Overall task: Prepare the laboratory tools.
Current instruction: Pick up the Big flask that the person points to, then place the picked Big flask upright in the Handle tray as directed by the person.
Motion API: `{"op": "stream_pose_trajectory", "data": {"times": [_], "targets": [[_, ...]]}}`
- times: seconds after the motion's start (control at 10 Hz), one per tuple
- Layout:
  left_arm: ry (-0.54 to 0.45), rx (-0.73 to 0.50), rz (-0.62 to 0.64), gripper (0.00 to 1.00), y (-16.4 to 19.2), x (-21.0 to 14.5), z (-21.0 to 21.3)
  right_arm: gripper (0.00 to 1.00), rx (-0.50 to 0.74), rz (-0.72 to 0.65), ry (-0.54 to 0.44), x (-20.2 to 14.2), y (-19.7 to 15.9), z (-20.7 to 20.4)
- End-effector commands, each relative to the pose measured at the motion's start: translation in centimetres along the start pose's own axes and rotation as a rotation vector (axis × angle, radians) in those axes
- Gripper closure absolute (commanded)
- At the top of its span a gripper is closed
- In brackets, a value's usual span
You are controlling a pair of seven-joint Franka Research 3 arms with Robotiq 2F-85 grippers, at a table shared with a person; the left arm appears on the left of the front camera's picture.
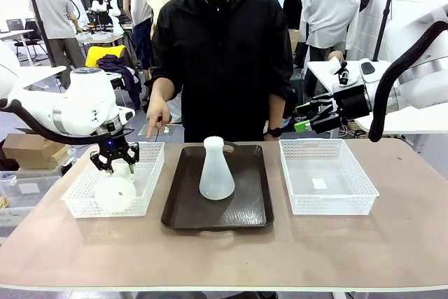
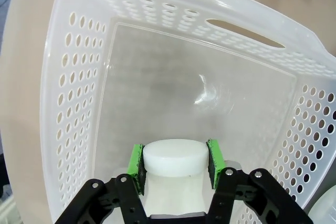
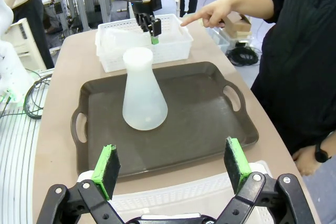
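No lettering, number or brand mark can be read anywhere on the desk [image 1: 350, 243]. Neither the flask on the tray [image 1: 216, 170] nor the flask in the left basket [image 1: 115, 190] shows legible print. A small pale sticker [image 1: 318, 183] lies on the floor of the right basket [image 1: 329, 206], but whatever is printed on it is too small to make out.
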State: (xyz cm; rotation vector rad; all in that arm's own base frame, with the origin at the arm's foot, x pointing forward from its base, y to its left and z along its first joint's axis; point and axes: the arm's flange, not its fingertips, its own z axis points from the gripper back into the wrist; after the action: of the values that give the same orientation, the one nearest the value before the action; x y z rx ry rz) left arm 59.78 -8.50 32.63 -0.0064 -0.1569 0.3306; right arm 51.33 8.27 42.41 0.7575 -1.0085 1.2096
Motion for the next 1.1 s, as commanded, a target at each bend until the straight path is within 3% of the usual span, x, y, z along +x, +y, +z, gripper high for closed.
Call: {"op": "stream_pose_trajectory", "data": {"times": [0.0,1.0], "targets": [[0.001,-0.007,-0.012,1.0,-0.13,-0.01,0.0,0.0,0.003,0.001,0.004,-0.04,0.07,0.0],[0.001,-0.007,-0.012,1.0,-0.13,-0.01,0.0,0.0,0.003,0.001,0.004,-0.04,0.07,0.0]]}}
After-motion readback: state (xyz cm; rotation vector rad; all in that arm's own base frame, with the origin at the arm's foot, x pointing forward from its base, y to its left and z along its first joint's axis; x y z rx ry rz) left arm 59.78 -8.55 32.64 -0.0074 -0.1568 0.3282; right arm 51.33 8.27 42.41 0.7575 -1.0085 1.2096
